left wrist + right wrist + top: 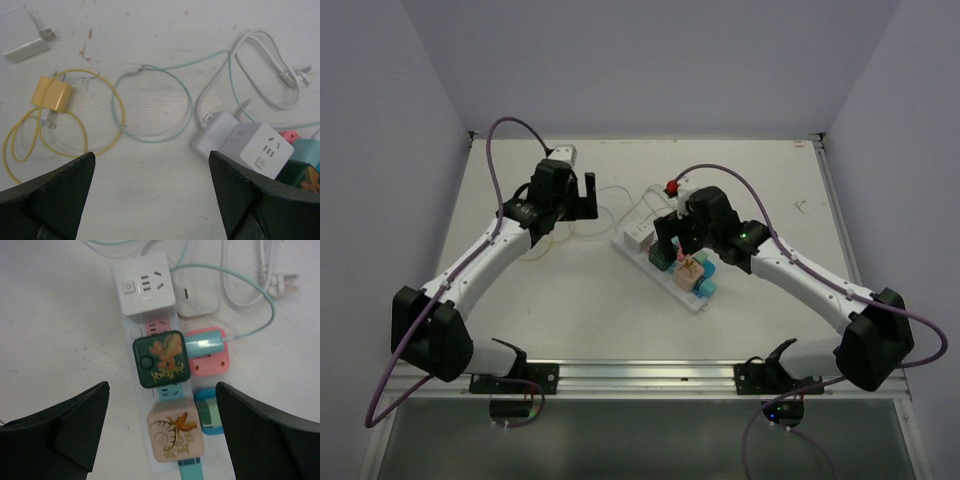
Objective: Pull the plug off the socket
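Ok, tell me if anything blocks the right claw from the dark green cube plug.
Nothing visible lies between the open right claw and the dark green cube plug on the long white power strip. A peach cube plug and a pink adapter crowd its sides, though.

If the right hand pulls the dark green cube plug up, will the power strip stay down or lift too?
Likely lifts too: the power strip lies loose on the table, nothing holding it down. The dark green cube plug looks rigid and flat-sided, so the open right hand should grip it without slipping. The peach cube beside it probably adds little weight.
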`<state>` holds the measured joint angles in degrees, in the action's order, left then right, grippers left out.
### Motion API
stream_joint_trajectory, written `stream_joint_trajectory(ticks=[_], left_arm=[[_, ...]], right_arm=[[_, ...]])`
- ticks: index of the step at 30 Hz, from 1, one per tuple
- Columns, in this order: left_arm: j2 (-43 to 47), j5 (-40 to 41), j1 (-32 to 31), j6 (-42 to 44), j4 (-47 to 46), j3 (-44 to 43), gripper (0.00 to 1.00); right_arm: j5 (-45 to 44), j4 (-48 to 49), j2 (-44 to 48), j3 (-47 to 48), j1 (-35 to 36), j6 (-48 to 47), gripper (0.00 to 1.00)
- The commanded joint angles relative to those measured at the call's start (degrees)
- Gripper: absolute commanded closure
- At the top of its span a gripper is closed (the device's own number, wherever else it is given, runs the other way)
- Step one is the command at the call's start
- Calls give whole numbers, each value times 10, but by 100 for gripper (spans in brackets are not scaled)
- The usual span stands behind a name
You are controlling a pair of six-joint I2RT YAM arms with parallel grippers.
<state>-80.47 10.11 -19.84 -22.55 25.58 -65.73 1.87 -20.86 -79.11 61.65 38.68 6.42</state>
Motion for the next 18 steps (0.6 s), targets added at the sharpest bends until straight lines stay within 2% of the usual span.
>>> stream_joint_trajectory(ticks=[1,9,15,18], left_arm=[[43,-3,-75,23,-4,17,1],[14,43,-265,30,-53,-3,1],[-71,48,-337,23,-62,-53,1],[-122,47,-342,9,-64,-67,1]], right_arm=[[-65,-43,56,-42,-15,29,10],[-90,-98,166,-143,-38,118,20],[-92,-124,225,-195,-38,180,26],[-107,-135,238,-215,-39,207,30]])
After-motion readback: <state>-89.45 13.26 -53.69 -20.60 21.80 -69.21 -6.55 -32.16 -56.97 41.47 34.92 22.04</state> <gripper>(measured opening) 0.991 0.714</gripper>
